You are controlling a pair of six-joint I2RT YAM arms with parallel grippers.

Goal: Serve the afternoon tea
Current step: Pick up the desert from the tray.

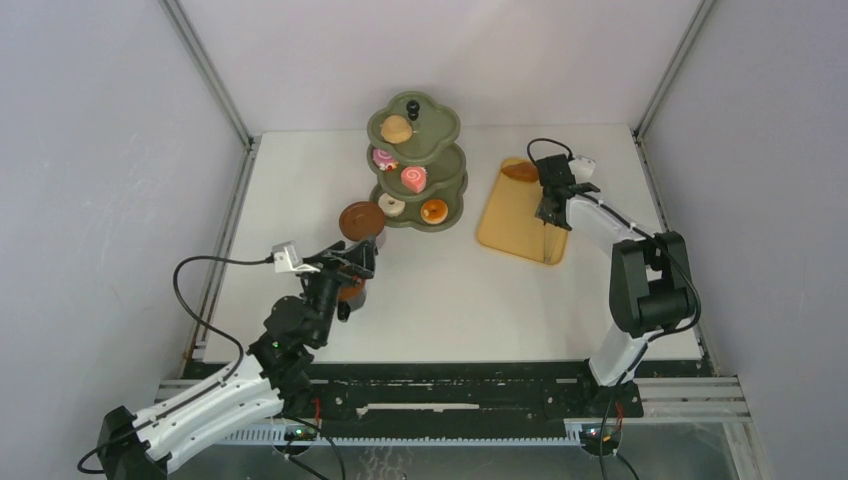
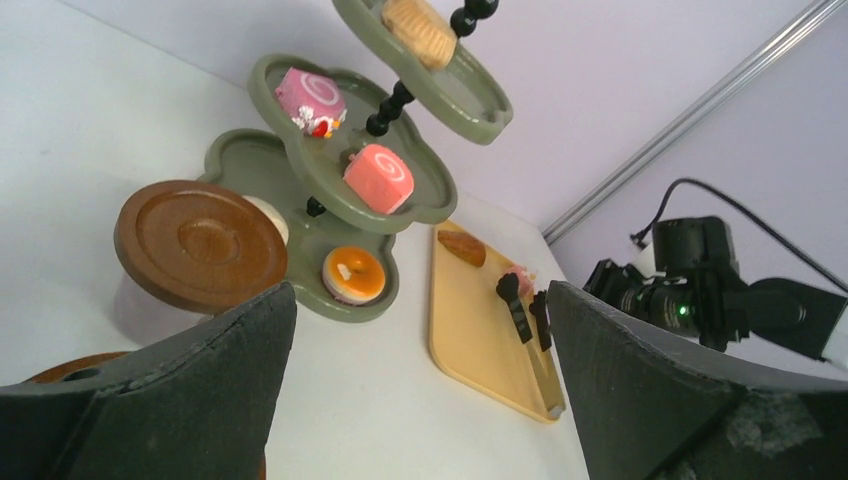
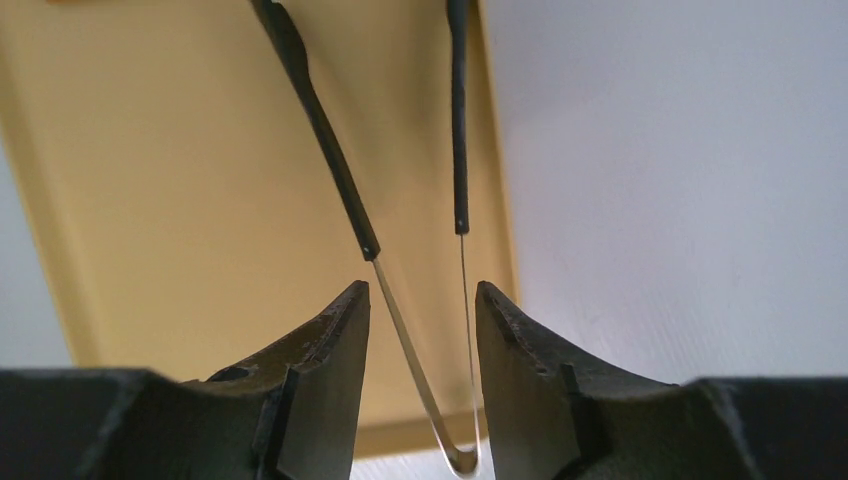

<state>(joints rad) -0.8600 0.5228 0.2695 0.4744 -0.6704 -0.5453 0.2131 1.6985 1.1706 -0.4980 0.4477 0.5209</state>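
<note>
The olive-green three-tier stand (image 1: 452, 186) holds a brown bun (image 1: 397, 128) on top, two pink swirl cakes (image 1: 414, 178) in the middle, and a white donut (image 1: 391, 204) and an orange donut (image 1: 434, 210) at the bottom. A brown saucer (image 1: 361, 219) rests on a cup beside it. My left gripper (image 1: 352, 262) is open and empty (image 2: 420, 292) above a second brown saucer (image 1: 351, 291). My right gripper (image 1: 549, 213) is open above the spring end of the black tongs (image 3: 330, 150) over the tray. A pink cake (image 2: 522, 277) lies at the tongs' tips.
The flat orange-yellow tray (image 1: 510, 225) lies right of the stand, with a brown bun (image 1: 520, 171) at its far end. Enclosure walls and metal posts ring the white table (image 1: 470, 300).
</note>
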